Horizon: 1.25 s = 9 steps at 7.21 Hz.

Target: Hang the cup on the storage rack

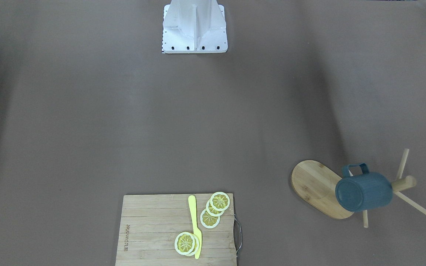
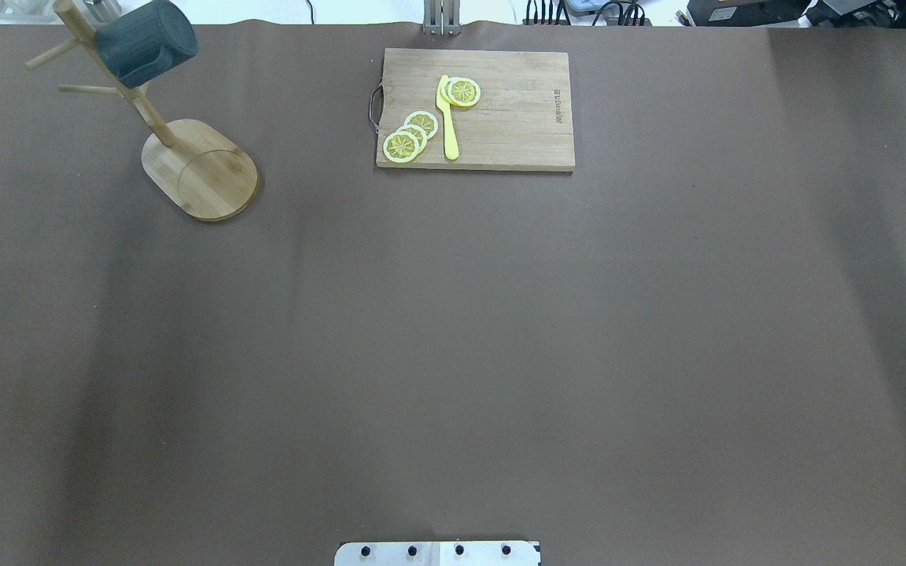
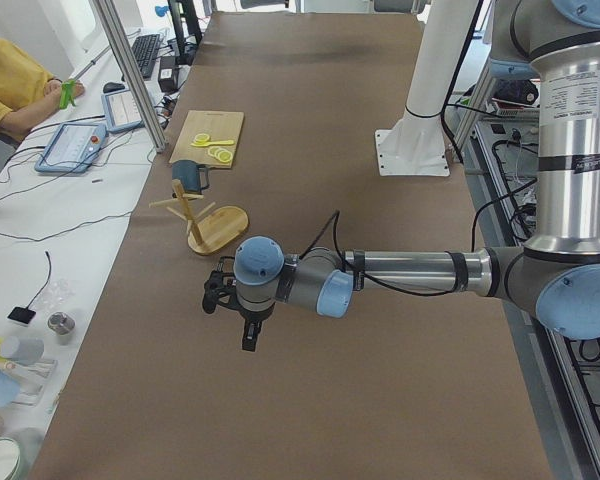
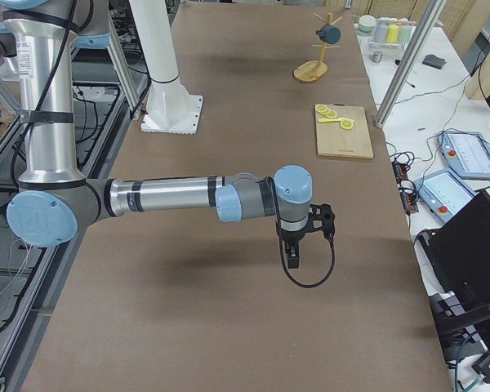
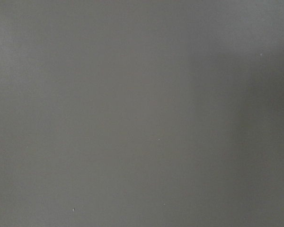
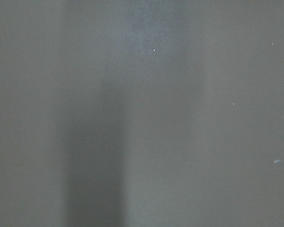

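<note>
Closest to the camera at the robot's left end of the table (image 1: 213, 122) is the left arm, stretched out level over the brown cover, with the left gripper (image 3: 248, 325) pointing down above bare table. From this side view I cannot tell whether its fingers are apart or together. It is the same at the other end: the right gripper (image 4: 294, 253) hangs down over bare cover, and I cannot tell its state either. Both wrist cameras show nothing but plain brown surface. The cup (image 1: 364, 192) is on the storage rack (image 1: 313, 184), up near the top of the post. It is tipped on its side with its flat bottom turned away from the post and its handle on the upper side. I cannot tell which peg carries it. The rack stands on its oval base by the far edge of the table from the robot, left of the middle, well apart from both grippers. At the middle of the far edge lies a cutting board (image 1: 150, 229) with lemon slices (image 1: 220, 201) and a yellow knife (image 1: 194, 221) on it. A person in a yellow sleeve (image 3: 10, 80) sits at the side bench beyond.
</note>
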Tool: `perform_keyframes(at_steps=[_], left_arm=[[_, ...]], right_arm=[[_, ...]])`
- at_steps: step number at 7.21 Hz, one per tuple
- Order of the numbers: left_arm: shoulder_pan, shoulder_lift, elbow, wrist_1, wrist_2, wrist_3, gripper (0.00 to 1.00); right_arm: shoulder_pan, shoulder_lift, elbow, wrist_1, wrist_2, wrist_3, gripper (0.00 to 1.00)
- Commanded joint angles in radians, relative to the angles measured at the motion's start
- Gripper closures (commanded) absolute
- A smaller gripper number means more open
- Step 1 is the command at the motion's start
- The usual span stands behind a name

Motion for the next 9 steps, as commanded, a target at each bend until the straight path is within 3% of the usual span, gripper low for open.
perform_keyframes(at_steps=[1,9], left_arm=[[0.001,-0.019,0.000,0.001,-0.009,-0.004,0.02],[0.001,-0.031,-0.003,0.014,-0.029,-0.007,0.02]], right_arm=[[0.000,-0.002,0.001,-0.012,0.004,0.000,0.00],[-0.005,0.009,0.001,-0.012,0.002,0.000,0.00]])
